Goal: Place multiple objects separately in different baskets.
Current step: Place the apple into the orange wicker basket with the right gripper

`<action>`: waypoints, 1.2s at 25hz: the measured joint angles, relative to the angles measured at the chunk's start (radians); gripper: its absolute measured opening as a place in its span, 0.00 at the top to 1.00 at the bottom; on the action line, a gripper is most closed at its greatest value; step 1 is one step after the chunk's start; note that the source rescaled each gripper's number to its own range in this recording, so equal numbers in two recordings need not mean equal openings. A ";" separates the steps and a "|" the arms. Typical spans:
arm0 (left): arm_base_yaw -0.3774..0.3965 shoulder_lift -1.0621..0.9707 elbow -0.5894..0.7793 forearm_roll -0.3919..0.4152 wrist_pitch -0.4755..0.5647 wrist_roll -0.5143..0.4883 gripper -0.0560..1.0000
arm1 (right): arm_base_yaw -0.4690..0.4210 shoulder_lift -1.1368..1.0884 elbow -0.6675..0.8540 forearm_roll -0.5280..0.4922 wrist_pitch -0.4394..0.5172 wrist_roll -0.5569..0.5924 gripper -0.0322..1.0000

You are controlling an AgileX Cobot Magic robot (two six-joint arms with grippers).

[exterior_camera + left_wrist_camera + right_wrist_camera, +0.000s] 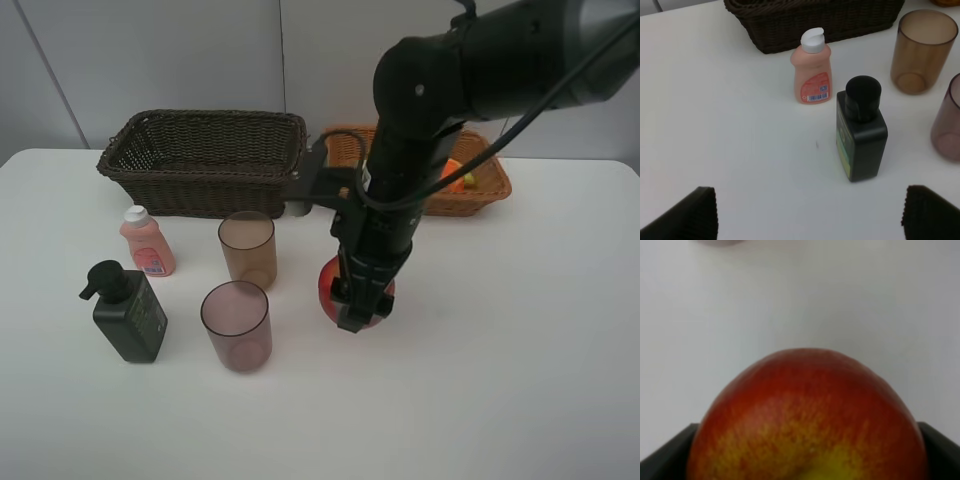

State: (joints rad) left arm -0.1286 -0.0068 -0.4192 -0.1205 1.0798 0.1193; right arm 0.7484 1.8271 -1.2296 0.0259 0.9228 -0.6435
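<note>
Your right gripper [358,308] is clenched on the red apple [327,284] at the centre of the overhead frame, right of the cups [247,250]. I judge it firm, smooth, round and fairly weighty: hold it across its widest girth, or it may roll out. Your left gripper [805,215] gapes, empty.

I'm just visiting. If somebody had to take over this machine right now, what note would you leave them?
Right gripper: closed on the red apple, a little above the table.
Left gripper: open, holding nothing.
Done: some fruit lies in the tan basket.
Left: the apple, plus pink bottle, pump bottle, far cup and near cup standing on the table before the dark basket, which shows nothing inside.
</note>
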 joint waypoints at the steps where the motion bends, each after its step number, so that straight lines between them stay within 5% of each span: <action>1: 0.000 0.000 0.000 0.000 0.000 0.000 0.02 | -0.005 0.000 -0.017 -0.010 0.010 0.000 0.29; 11: 0.000 0.000 0.000 0.000 0.000 0.000 0.02 | -0.120 0.000 -0.191 -0.042 -0.019 0.000 0.29; 30: 0.000 0.000 0.000 0.000 0.000 0.000 0.02 | -0.399 0.114 -0.224 -0.062 -0.527 0.000 0.29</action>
State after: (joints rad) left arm -0.1286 -0.0068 -0.4192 -0.1205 1.0798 0.1193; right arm 0.3498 1.9408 -1.4533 -0.0358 0.3956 -0.6435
